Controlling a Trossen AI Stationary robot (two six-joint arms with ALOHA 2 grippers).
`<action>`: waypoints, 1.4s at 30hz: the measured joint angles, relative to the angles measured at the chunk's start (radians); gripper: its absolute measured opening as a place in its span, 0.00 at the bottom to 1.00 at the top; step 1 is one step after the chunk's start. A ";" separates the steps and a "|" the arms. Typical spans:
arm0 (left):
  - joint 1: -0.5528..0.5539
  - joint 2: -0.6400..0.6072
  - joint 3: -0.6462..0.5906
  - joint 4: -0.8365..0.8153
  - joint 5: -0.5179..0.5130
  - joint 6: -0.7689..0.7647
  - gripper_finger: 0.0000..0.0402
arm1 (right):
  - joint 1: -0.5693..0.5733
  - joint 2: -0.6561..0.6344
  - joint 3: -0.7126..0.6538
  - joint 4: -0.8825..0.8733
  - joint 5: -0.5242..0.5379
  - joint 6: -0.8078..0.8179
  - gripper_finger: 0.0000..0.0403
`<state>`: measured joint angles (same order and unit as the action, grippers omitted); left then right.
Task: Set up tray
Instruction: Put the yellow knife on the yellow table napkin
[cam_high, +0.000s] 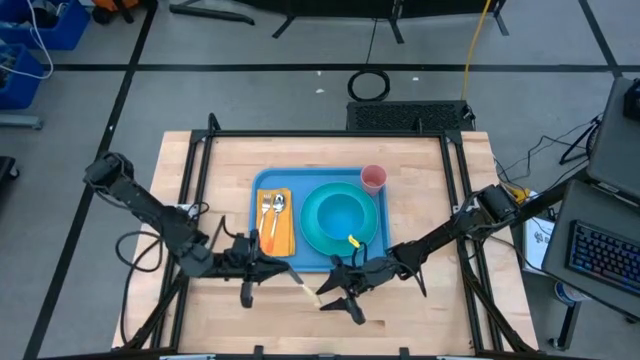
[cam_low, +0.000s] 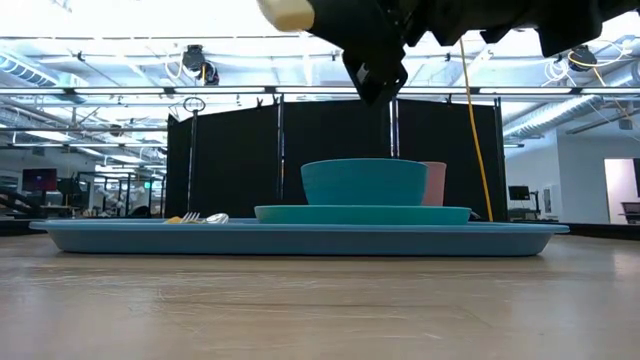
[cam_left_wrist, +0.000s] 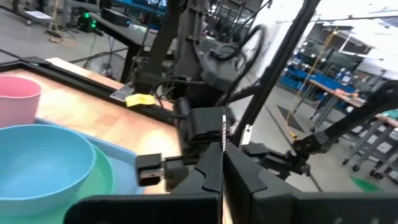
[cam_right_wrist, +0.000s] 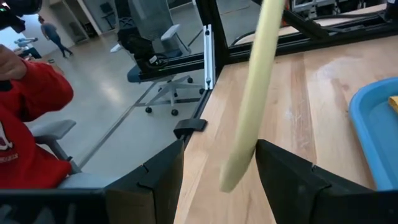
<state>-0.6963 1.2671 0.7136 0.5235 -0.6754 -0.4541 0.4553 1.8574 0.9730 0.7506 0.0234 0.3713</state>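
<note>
Blue plastic tray (cam_high: 256, 190), rectangular with rounded corners and raised rim, sits mid wooden counter (cam_high: 420, 170), carrying a round turquoise plate (cam_high: 312, 240) with a matching bowl (cam_high: 340, 212), a pink cup (cam_high: 373, 178) at 1 far corner, and an orange napkin (cam_high: 284, 232) under a metal fork (cam_high: 266, 210) and spoon (cam_high: 279, 205). Left gripper (cam_high: 247, 292) closed on the thin end of a utensil, hovering off the tray's near edge. Right gripper (cam_high: 336, 298) just beside it, fingers spread around the same pale cream rod-shaped utensil (cam_right_wrist: 249, 112), contact unclear.
</note>
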 joint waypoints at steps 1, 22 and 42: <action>0.010 0.000 0.000 -0.005 0.007 -0.001 0.00 | 0.000 0.000 0.000 0.000 0.000 0.006 0.48; 0.106 0.000 0.000 0.013 0.118 -0.002 0.00 | -0.005 0.000 0.000 -0.030 0.005 0.038 0.48; 0.107 0.000 0.000 0.020 0.117 0.006 0.00 | -0.017 0.000 0.000 -0.055 0.005 0.037 0.23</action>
<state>-0.5892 1.2671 0.7139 0.5432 -0.5582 -0.4482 0.4388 1.8576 0.9730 0.6952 0.0287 0.4081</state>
